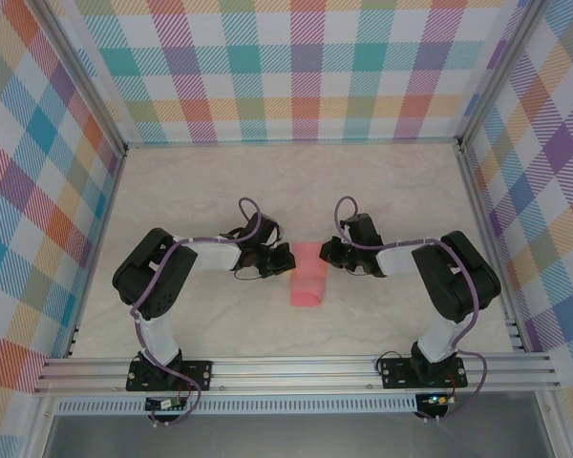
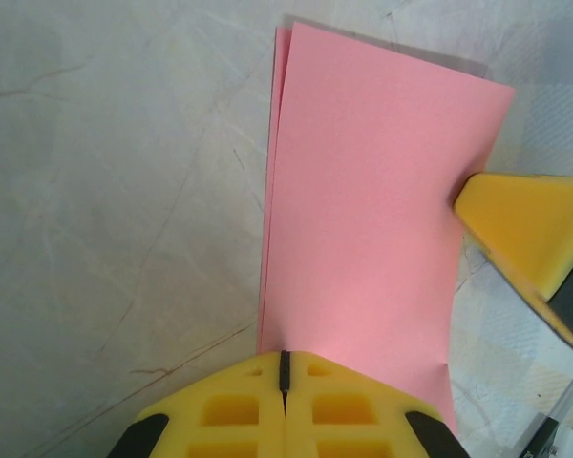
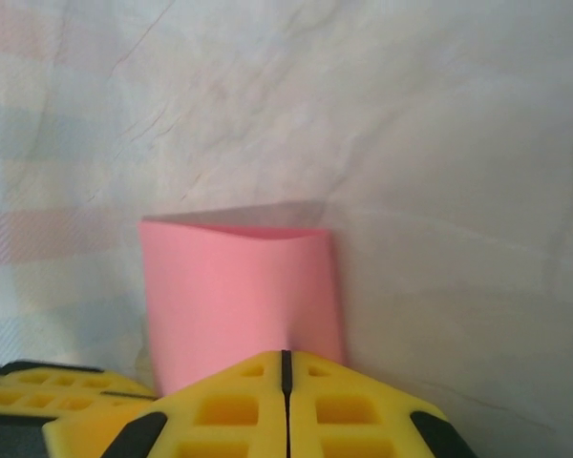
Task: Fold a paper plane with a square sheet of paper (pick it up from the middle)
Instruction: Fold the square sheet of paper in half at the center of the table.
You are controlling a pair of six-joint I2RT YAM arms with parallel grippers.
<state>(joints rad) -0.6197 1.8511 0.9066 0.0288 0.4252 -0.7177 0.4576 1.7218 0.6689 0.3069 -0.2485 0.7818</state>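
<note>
Pink paper (image 1: 307, 279) flanked by left claw (image 1: 288, 260), right claw (image 1: 326, 253), both closed, elbows outward.

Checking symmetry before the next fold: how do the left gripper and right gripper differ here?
The left gripper reaches the folded pink paper from its left edge, the right gripper from its right edge. The right gripper looks slightly farther back on the table than the left gripper. Both have yellow fingers, shut, with tips at the paper.

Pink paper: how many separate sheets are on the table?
1. The pink sheet, folded over, lies between the left gripper and the right gripper; another could hide beneath it.
</note>
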